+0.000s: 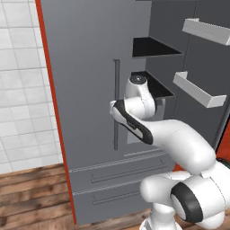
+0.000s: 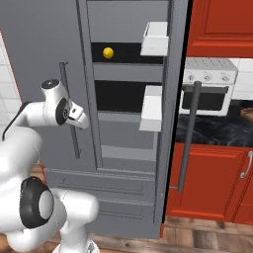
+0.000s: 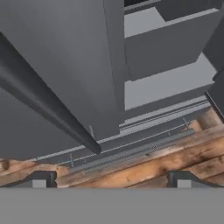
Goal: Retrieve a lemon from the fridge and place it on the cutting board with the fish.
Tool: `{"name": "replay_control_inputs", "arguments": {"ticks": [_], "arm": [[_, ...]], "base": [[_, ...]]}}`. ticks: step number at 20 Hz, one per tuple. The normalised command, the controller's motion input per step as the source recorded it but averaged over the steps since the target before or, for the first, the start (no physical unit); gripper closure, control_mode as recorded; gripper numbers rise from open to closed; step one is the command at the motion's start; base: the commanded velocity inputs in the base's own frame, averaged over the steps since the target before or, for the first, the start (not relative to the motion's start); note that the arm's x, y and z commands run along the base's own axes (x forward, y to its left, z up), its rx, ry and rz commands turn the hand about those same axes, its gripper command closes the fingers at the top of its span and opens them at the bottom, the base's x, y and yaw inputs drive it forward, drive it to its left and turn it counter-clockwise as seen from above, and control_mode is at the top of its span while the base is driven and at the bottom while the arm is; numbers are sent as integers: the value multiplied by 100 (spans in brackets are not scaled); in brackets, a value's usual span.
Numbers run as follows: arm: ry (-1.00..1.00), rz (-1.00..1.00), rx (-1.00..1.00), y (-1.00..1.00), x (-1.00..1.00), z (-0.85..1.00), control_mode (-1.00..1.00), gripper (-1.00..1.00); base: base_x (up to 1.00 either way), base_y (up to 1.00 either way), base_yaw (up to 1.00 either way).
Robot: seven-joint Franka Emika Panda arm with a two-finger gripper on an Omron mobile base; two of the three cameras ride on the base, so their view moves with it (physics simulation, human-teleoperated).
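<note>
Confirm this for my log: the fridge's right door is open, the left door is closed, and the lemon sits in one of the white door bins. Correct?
Not quite. The lemon lies on a black shelf inside the fridge, not in a white door bin; the right base view shows it. The rest holds: the right door is open and the left door is closed.

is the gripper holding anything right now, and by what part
Nothing is held. The gripper is open, its fingertips apart with only floor between them. The lemon sits on a fridge shelf.
</note>
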Motion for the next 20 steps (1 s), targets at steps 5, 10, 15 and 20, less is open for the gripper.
{"name": "replay_control_inputs", "arguments": {"ticks": [5,10,15,20], "arm": [[1,20,0,-1,3,13,-100,-100],[-3,0,-3,4,8,0,-100,-100],[-4,0,-7,23,19,0,-100,-100],[0,5,-1,25,38,0,-100,-100]], "base": [[0,0,0],[0,0,0],[0,0,0],[0,0,0]]}}
